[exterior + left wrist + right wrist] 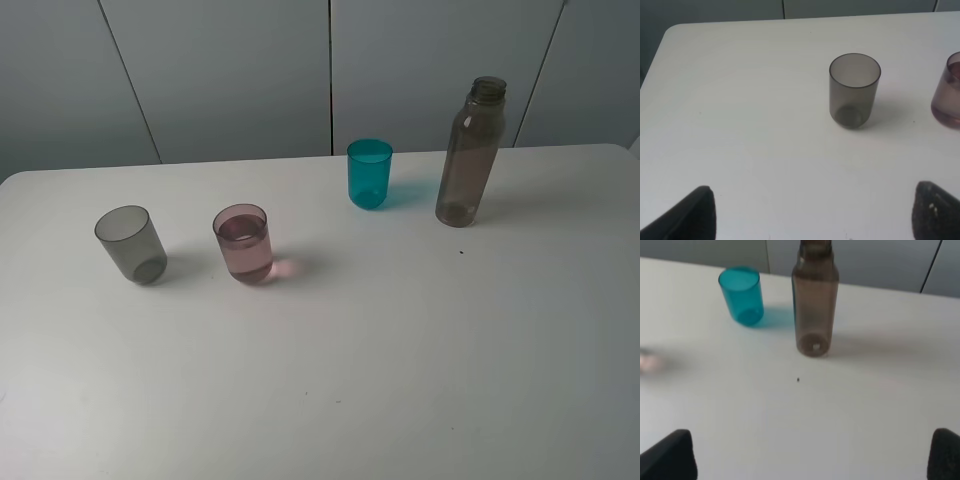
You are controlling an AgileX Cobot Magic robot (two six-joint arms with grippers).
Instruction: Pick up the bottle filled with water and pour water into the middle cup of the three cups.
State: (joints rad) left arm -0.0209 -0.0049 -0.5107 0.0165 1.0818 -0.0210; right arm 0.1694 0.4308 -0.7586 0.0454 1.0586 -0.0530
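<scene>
The smoky brown-grey bottle (470, 155) stands upright, uncapped, at the back right of the white table (420, 350); it also shows in the right wrist view (814, 302). The three cups stand in a row: smoky grey (131, 244), pink (243, 243) with liquid in it, teal (369, 173). Neither gripper shows in the exterior high view. My left gripper (812, 215) is open and empty, well short of the grey cup (854, 90); the pink cup (948, 91) is cut by the frame edge. My right gripper (812, 455) is open and empty, short of the bottle and teal cup (742, 295).
The table's left rounded corner (675, 32) and back edge lie near the grey cup. A grey panelled wall (250, 70) stands behind the table. A small dark speck (461, 251) lies on the table in front of the bottle.
</scene>
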